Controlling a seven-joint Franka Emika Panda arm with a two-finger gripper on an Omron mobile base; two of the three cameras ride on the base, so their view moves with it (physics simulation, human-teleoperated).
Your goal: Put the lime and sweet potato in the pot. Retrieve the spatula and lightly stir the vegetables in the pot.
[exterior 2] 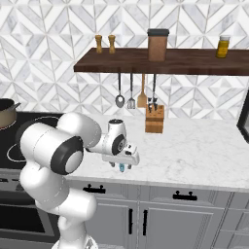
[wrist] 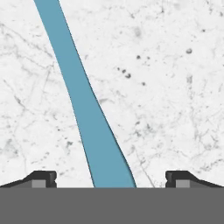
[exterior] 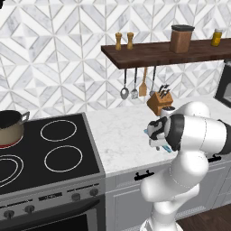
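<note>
Hovering low over the marble counter (exterior: 122,131), the gripper (wrist: 111,177) is standing with its jaws spread wide and holding nothing. In the hand view a long teal-blue strip, judged to be the spatula (wrist: 85,103), is lying flat on the stone and running up between the two fingertips (wrist: 43,177), closer to the middle than to either tip. A small patch of the same blue is showing under the hand in the left base view and the right base view.

The pot (exterior: 10,128) is sitting on the back left burner of the stove (exterior: 49,153), well apart from the arm. Whether the lime and the sweet potato are lying inside it cannot be told from these angles.

The step in hand appears to be the pickup of the spatula. To do it well, the robot is needing to descend straight, keeping the strip centred between the jaws, and to square the hand so the fingers close across its narrow width rather than along it. The tool is thin and flat on a hard surface, so the tips should reach almost to the stone before closing; closing too high risks pinching air or flipping the handle sideways.
</note>
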